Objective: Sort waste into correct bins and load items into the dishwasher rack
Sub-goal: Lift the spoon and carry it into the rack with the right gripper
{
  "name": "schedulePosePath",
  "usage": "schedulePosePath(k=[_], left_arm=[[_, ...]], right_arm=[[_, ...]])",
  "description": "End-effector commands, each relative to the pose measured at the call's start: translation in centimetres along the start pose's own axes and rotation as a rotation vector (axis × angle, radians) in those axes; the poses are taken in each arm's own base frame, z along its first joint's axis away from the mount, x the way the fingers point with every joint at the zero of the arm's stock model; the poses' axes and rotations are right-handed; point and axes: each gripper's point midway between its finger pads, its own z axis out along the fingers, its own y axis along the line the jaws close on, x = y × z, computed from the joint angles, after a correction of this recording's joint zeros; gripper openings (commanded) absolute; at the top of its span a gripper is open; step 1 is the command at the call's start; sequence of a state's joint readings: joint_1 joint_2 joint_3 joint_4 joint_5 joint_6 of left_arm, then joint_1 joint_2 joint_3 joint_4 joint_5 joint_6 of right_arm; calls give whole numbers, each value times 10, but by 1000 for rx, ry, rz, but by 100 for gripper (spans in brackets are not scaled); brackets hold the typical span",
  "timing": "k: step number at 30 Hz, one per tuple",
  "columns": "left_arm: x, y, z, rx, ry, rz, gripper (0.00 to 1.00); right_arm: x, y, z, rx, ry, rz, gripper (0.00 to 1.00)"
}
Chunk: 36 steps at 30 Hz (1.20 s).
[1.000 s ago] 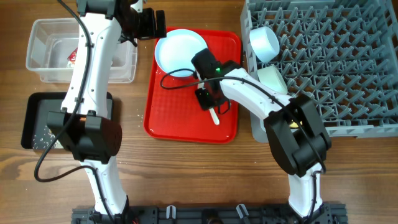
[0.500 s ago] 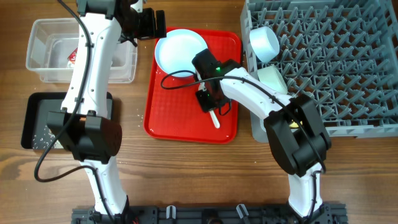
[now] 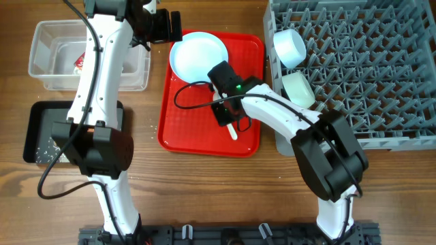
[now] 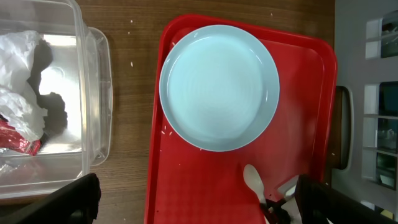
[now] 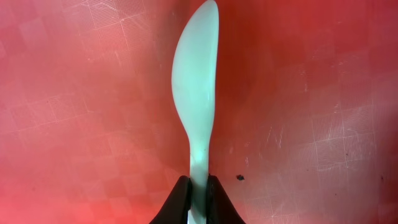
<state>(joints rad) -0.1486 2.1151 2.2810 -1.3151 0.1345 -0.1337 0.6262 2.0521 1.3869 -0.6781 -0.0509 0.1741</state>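
My right gripper (image 5: 199,182) is shut on the handle of the white plastic spoon (image 5: 198,93), low over the red tray (image 3: 197,129); I cannot tell whether the spoon's bowl touches the tray. From overhead, the spoon (image 3: 233,129) pokes out below the right gripper (image 3: 227,117). The pale blue plate (image 4: 219,87) lies at the tray's far end. My left gripper (image 4: 199,208) hangs open high above the tray's left rim, holding nothing. The clear tub (image 4: 62,124) holds the red-and-white wrapper (image 4: 15,142) and white tissue (image 4: 18,74). The grey rack (image 3: 368,68) carries the blue bowl (image 3: 289,46) and green bowl (image 3: 298,88).
The black tray (image 3: 34,129) sits at the left, half under my left arm, with white rice (image 3: 46,153) in it. A few rice grains lie on the wood beside the red tray. The rack's left wall stands close to the red tray's right edge.
My right arm has shifted slightly left over the tray with the spoon still in its grip. The left arm has stayed still.
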Motion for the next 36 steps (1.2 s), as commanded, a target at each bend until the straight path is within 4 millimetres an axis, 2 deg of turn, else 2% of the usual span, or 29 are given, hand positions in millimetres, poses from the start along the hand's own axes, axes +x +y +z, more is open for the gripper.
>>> schedulePosePath(k=[1,4,7,9,10,11,16,21,24,28,32,36], left_arm=[[2,2,7,-9,14,-8,100],[2,2,7,-9,14,-8,100],[2,2,7,-9,14,-8,100],[2,2,7,-9,14,-8,100],[2,2,7,-9,14,-8,100],[2,2,7,-9,14,-8,100],[2,2,7,-9,14,-8,100],[2,2,7,-8,14,-8,100],[2,2,7,-9,14,-8,100],[2,2,7,-9,14,-8,100],[2,2,7,-9,14,-8,100],[2,2,7,-9,14,-8,100]], right_arm=[[62,-2,48,27,201,-35,4],[58,-1,41,22,184,-19,4],[40,-3,17,13,116,8,4],[22,-9,-14,4,34,29,4],[9,-15,-39,-3,-35,47,4],[3,-18,-52,-6,-71,56,4],[-12,-37,-97,-2,-187,103,4],[-19,-68,-150,22,-307,167,4],[-18,-92,-180,70,-376,200,4],[-6,-152,-211,227,-427,274,4],[8,-210,-225,392,-427,334,4],[11,-248,-222,453,-419,339,4]])
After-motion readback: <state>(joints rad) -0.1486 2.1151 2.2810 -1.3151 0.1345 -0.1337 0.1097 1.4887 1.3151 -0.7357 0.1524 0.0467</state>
